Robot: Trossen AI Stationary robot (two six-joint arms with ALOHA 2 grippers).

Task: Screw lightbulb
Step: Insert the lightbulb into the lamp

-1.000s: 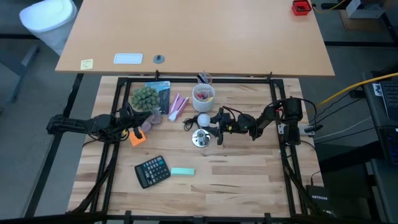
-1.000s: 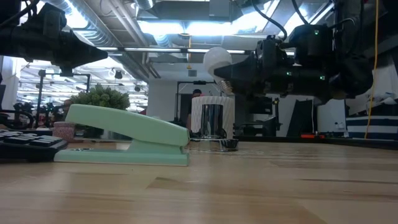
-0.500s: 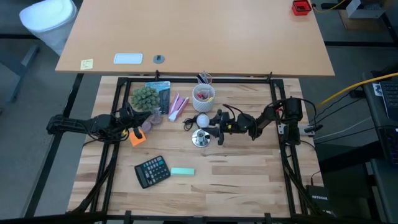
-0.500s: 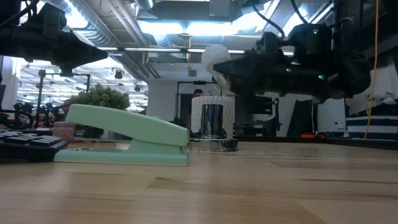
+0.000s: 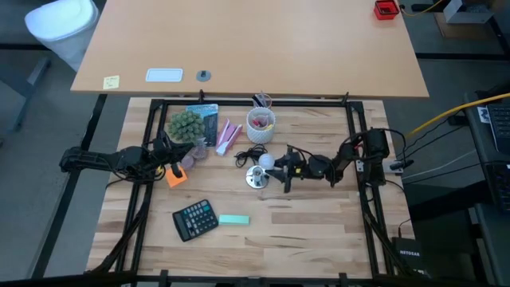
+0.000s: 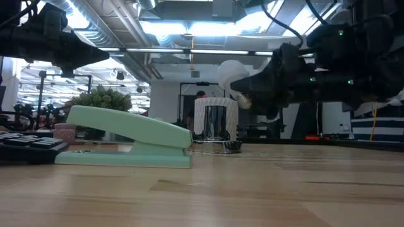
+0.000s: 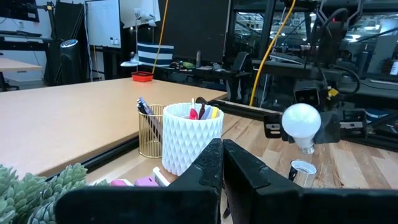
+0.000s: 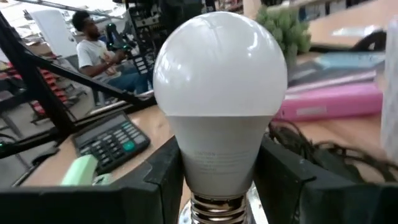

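The lightbulb (image 5: 266, 160), white and round with a metal screw end, hangs clear of the table in my right gripper (image 5: 279, 165), which is shut on it. It shows large in the right wrist view (image 8: 219, 81) and above the table in the low view (image 6: 232, 74). A shiny silver socket base (image 5: 256, 177) with a black cord stands on the table just below and beside the bulb; the left wrist view shows the socket (image 7: 302, 172) under the bulb (image 7: 301, 122). My left gripper (image 7: 221, 163) waits shut at the table's left. My right gripper pinches the bulb's narrow lower neck (image 8: 217, 163) between its two fingers (image 8: 163, 180), just above the screw thread. The fingers come in level from the table's right side. The bulb stands about upright, globe up and thread down, lifted clear of the table and the socket.
A white pen cup (image 5: 260, 121) and a wire cup (image 5: 262, 101) stand behind the bulb. A small plant (image 5: 185, 125), pink items (image 5: 227, 135) and an orange piece (image 5: 176, 177) lie to the left. A calculator (image 5: 195, 218) and green stapler (image 5: 233, 219) lie nearer the front.
My right gripper has carried the lightbulb a little toward the table's near edge and downward, closer to the silver socket, rolling slightly as it went. The bulb stays in the hold and clear of the table.
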